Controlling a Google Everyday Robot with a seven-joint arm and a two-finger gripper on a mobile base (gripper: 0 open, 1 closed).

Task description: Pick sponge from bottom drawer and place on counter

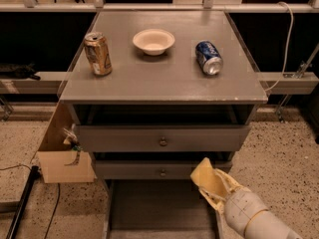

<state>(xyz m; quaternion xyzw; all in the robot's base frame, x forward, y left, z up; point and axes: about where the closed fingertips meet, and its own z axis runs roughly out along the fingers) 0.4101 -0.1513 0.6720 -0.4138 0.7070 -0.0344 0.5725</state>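
The pale, rounded gripper (219,188) sits at the lower right, its fingers closed on the soft, pale yellow sponge (204,175), which is held above the right edge of the open bottom drawer (154,208) with its flat dark grey floor. On the matte grey counter (159,81) sit a shallow white bowl (153,41), an upright gold can (97,54) and a blue can (209,58) on its side
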